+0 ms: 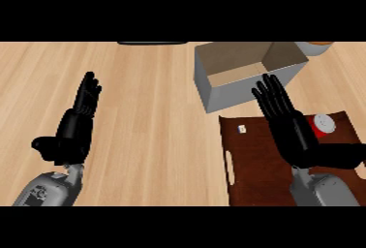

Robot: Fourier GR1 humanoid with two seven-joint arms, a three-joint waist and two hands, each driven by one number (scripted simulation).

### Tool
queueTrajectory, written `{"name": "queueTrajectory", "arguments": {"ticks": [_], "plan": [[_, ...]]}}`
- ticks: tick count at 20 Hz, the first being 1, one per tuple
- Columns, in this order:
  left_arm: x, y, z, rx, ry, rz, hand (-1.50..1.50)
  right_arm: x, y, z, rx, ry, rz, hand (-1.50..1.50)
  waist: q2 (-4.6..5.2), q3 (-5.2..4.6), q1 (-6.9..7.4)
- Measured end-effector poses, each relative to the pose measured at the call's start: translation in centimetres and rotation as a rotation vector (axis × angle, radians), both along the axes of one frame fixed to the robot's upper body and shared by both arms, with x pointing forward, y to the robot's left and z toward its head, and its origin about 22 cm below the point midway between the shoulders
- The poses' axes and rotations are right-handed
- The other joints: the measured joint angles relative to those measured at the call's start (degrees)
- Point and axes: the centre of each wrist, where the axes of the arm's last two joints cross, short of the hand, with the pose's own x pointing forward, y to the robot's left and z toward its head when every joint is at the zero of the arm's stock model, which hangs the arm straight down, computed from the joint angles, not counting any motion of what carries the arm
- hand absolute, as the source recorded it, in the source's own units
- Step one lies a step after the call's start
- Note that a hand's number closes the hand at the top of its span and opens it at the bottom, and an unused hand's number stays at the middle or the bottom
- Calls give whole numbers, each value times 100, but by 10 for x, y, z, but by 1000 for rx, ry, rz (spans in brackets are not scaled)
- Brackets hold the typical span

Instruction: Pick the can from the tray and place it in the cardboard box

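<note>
Can [325,125]: red with a silver top, on the tray's far right part, just beside the right hand.
Tray [250,164]: dark brown, on the wooden counter [157,121], just in front of the box.
Cardboard box [229,89]: open-topped, nothing visible inside.
Right hand [289,126]: above the tray, fingers straight and together, tips overlapping the box's near wall, holding nothing.
Left hand [75,131]: at the view's left, well apart, fingers straight, holding nothing.
</note>
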Motion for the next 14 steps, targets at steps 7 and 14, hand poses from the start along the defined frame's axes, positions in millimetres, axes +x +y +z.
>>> {"name": "queueTrajectory", "arguments": {"ticks": [7, 14], "plan": [[-6, 72, -26, 231, 154, 173, 0, 7, -98, 10, -225, 8, 16, -150, -102, -30, 81], [-16, 116, -38, 331, 272, 243, 0, -15, -188, -11, -537, -45, 31, -150, -55, 14, 128]]}}
